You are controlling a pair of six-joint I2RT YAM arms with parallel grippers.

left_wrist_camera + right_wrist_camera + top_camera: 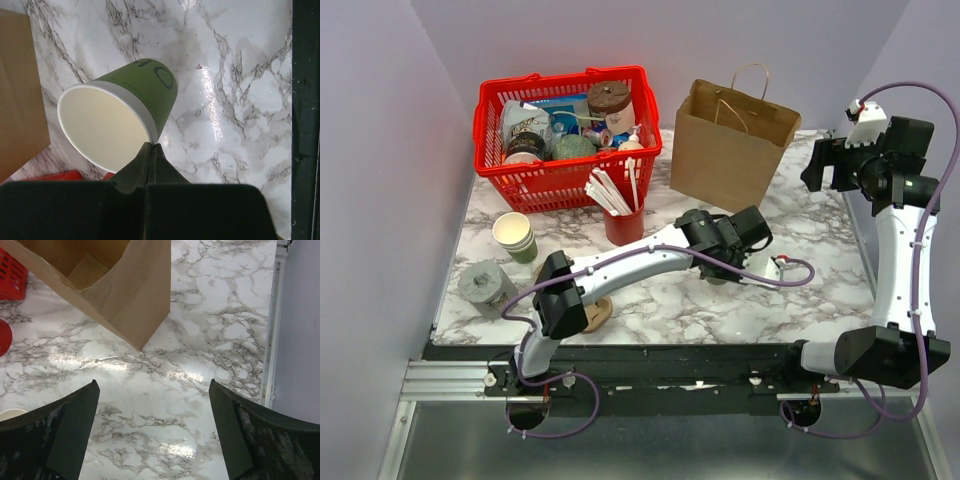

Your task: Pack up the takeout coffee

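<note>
The left hand (152, 146), pinched closed on the rim of the lidless green cup (145, 85) at mid bench, holds it tipped, mouth toward the wrist and base away, just near of the paper bag (730, 150), while the right hand (153, 390) hangs spread wide and empty at the far right.

I see the takeout coffee cup (117, 112) on the left wrist cam: green paper wall with dark lettering, white rolled rim, cream inside. It's tilted, open mouth toward the lens. The left gripper (152, 146) pinches its rim above the marble table (240, 100); I can't tell if cup and table touch.
</note>
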